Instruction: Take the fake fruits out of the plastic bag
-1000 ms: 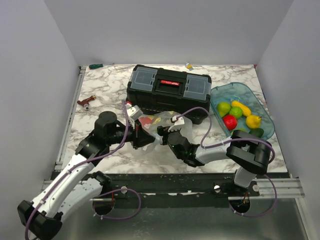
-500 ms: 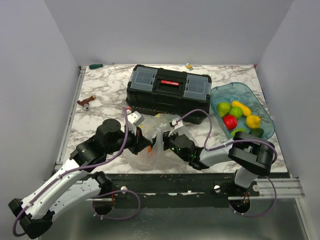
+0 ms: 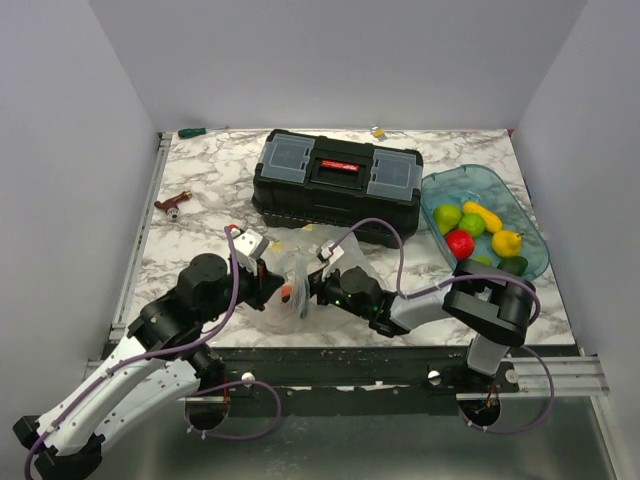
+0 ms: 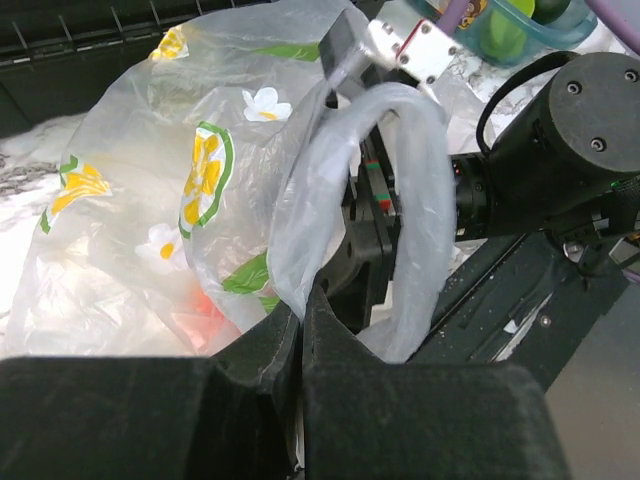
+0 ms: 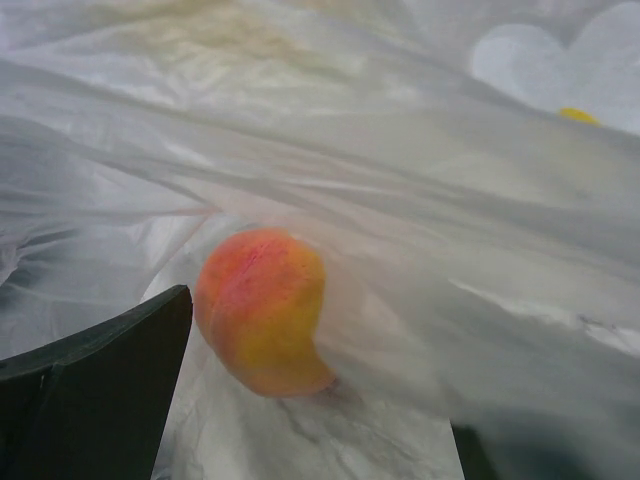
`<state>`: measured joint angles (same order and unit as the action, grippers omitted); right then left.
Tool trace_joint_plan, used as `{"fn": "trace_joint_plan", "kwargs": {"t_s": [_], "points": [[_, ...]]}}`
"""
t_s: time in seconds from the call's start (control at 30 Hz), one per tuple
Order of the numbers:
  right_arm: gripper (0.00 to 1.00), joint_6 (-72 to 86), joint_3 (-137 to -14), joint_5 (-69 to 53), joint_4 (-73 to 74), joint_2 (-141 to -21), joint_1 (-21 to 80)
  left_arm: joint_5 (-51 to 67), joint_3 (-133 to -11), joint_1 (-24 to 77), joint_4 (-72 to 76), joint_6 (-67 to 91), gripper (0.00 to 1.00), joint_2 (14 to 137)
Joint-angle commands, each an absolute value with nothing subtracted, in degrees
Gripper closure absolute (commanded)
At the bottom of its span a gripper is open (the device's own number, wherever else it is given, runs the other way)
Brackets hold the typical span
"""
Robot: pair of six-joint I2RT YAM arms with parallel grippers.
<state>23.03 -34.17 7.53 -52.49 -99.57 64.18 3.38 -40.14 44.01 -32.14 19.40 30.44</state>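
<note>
Clear, crinkly film bag [image 3: 285,265], printed with flowers, slumps at 6 o'clock from the rigid black toolbox [image 3: 335,175]. The left gripper [image 4: 303,310] has its fingers pressed together, pinching a twisted fold of film. The right gripper [image 5: 320,385] is spread wide amid the film, with only one dark finger [image 5: 90,390] clearly seen. A glossy, egg-shaped peach-orange fruit [image 5: 262,310] sits blurred just beside that finger. Other fruits [image 3: 470,232] fill the translucent blue tray [image 3: 495,190] at 3 o'clock.
</note>
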Motion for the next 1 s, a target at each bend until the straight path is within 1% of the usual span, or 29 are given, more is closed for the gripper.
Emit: {"fn": "trace_joint_plan", "kwargs": {"t_s": [0.0,0.13,0.33,0.4,0.57,0.6,0.7,0.83,0.87,0.93,0.97], "points": [[0.00,21.51,-36.65,0.51,-51.93,-102.10,64.50,2.97,-38.45,44.12,-28.57,16.09,1.00,30.45],[0.00,21.16,-39.51,1.38,-50.00,-104.50,64.87,5.82,-38.86,44.12,-27.18,15.32,1.00,31.54],[0.01,23.10,-44.94,11.16,-48.69,-110.91,65.14,8.24,-38.58,44.12,-26.23,15.77,1.00,31.89],[0.06,23.99,-46.67,13.91,-46.66,-112.60,65.17,8.82,-38.80,44.12,-26.45,15.99,1.00,31.73],[0.12,26.76,-44.45,21.24,-49.93,-112.50,65.16,8.53,-39.02,44.12,-26.89,16.00,1.00,30.95],[0.16,26.65,-44.12,22.13,-50.45,-112.04,65.18,8.53,-39.03,44.12,-26.97,15.95,1.00,30.90],[0.22,25.86,-43.69,22.53,-51.17,-111.08,65.21,8.24,-39.72,44.12,-27.67,15.41,1.00,31.36],[0.34,25.84,-42.12,24.83,-50.79,-109.03,65.21,7.47,-42.34,44.08,-30.16,12.53,1.00,32.94],[0.40,25.75,-41.37,25.72,-50.89,-108.10,65.19,6.93,-43.31,44.12,-31.09,11.48,1.00,33.47],[0.49,25.41,-39.76,27.54,-50.53,-106.09,65.18,5.29,-44.86,44.12,-32.47,9.98,1.00,34.78],[0.56,25.15,-38.99,28.55,-49.92,-104.91,65.14,4.50,-45.19,44.12,-32.64,9.39,1.00,35.18]]}}
